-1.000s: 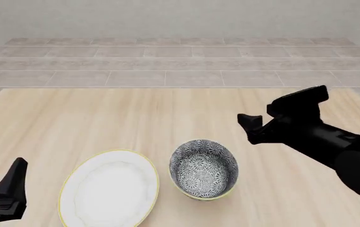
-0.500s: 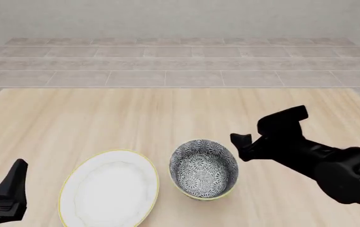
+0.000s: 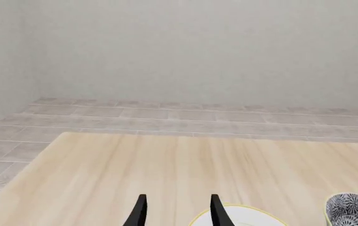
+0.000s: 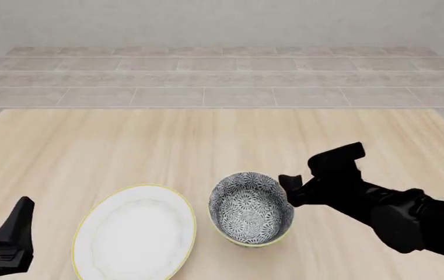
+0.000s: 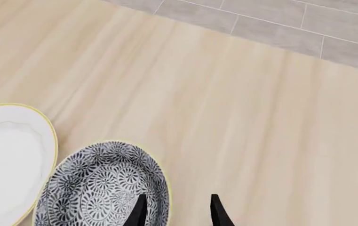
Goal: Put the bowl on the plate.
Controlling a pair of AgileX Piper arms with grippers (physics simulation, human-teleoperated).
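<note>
The bowl (image 4: 251, 208), dark with a white floral pattern, stands on the table just right of the white plate (image 4: 135, 232). My right gripper (image 4: 290, 188) is open at the bowl's right rim. In the right wrist view one of the fingers (image 5: 139, 210) is over the bowl's (image 5: 100, 188) inside and the other is outside the rim; whether they touch it cannot be told. The plate (image 5: 3, 160) lies beside it. My left gripper (image 4: 16, 230) hangs open at the near left corner, holding nothing, with the plate (image 3: 242, 217) and the bowl (image 3: 354, 209) at the edge of its view.
The wooden table (image 4: 128, 146) stretches beyond the dishes to its far edge. Behind it lie a tiled floor (image 4: 222, 81) and a pale wall. The right arm (image 4: 408, 219) slants in from the right edge, low over the table.
My right gripper has dropped and moved left, from high over the table's right side down to the bowl's right rim. The left arm, bowl and plate have not moved.
</note>
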